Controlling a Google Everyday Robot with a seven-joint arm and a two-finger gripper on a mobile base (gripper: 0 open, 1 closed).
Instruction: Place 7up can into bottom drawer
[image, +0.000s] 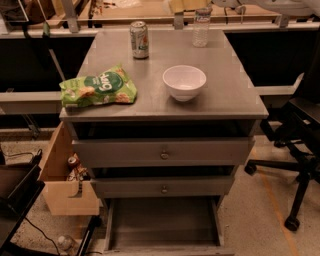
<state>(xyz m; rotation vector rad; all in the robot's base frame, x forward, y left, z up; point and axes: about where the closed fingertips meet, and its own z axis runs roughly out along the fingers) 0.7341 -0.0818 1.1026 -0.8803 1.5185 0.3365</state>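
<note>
The 7up can (139, 39) stands upright at the back of the grey cabinet top (220, 100), left of centre. It is silver-white with green markings. The bottom drawer (162, 225) is pulled open at the foot of the cabinet, and its flat floor is bare. Part of the yellow gripper is in view at the top edge, right of centre; the pale arm shows to its right.
A clear plastic water bottle (201, 27) stands at the back right of the top. A white bowl (184, 82) and a green snack bag (98, 86) lie nearer the front. Two knobbed drawers (164, 152) are shut. A tan wooden box (65, 187) is at the left and a black office chair (300, 150) at the right.
</note>
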